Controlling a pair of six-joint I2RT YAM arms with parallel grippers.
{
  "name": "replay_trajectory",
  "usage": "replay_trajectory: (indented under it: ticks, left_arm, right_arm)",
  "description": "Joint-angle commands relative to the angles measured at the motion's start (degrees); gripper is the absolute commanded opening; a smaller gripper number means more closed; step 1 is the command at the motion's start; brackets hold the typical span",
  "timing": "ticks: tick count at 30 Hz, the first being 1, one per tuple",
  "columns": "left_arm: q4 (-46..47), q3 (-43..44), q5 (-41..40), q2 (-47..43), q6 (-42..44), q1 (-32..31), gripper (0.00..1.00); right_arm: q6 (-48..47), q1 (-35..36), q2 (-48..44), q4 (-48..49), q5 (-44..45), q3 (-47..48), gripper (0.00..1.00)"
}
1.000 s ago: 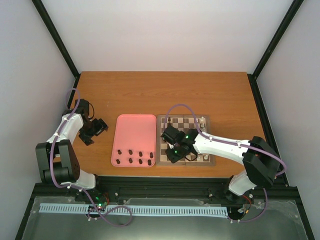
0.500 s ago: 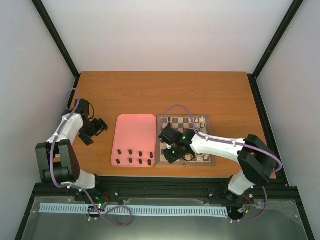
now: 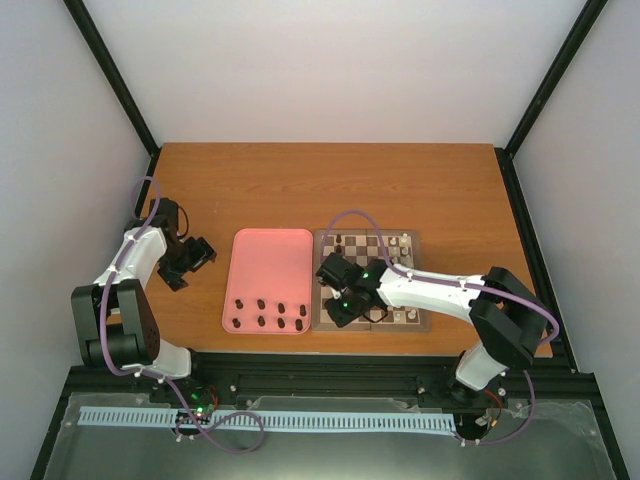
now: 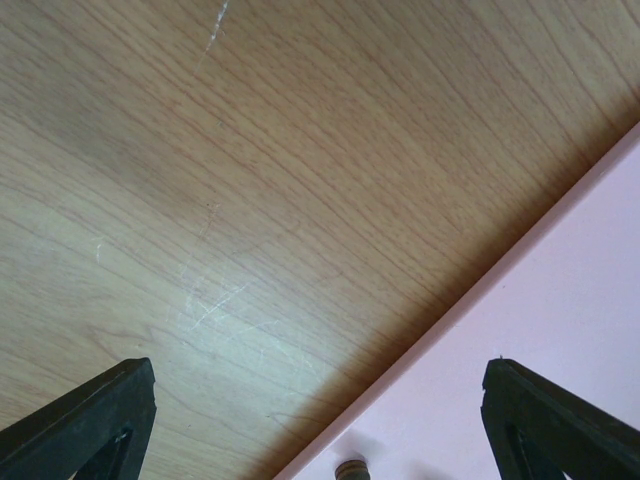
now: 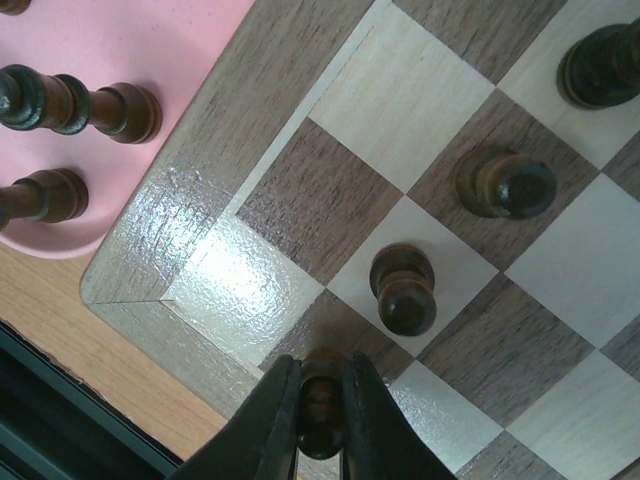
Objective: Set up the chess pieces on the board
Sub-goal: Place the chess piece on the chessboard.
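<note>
The board [image 3: 385, 252] lies right of centre. My right gripper [image 3: 341, 304] hangs over its near-left corner. In the right wrist view that gripper [image 5: 320, 374] is shut on a dark chess piece [image 5: 322, 410], held just above a dark square of the board [image 5: 310, 200]. Three dark pieces [image 5: 404, 290] stand on squares beyond it. Several more dark pieces [image 3: 262, 305] lie at the near end of the pink tray [image 3: 268, 258]. My left gripper [image 3: 197, 256] is open and empty above bare table, left of the tray [image 4: 570, 300].
Cream-white pieces [image 3: 404, 240] stand along the board's right side. Two dark pieces [image 5: 80, 105] lie on the tray [image 5: 140, 40] close to the board's corner. One piece's top [image 4: 351, 468] shows at the left wrist view's bottom edge. The table's front edge runs just in front of the board.
My right gripper has shifted a little to the left over the board's near-left corner, still holding the piece. The left arm has not moved.
</note>
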Motion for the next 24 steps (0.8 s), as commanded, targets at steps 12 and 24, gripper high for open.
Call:
replay_trajectory:
  ticks: [12,24]
  left_arm:
    - [0.49,1.25,0.06,0.22,0.94,0.32,1.0]
    - [0.48,1.53,0.46,0.14,0.87,0.34,1.0]
  right_arm:
    - [-1.32,0.44,-0.19,0.08,0.02,2.13,0.16]
    - [-1.4,0.44,-4.93,-11.56,2.03,12.02,0.34]
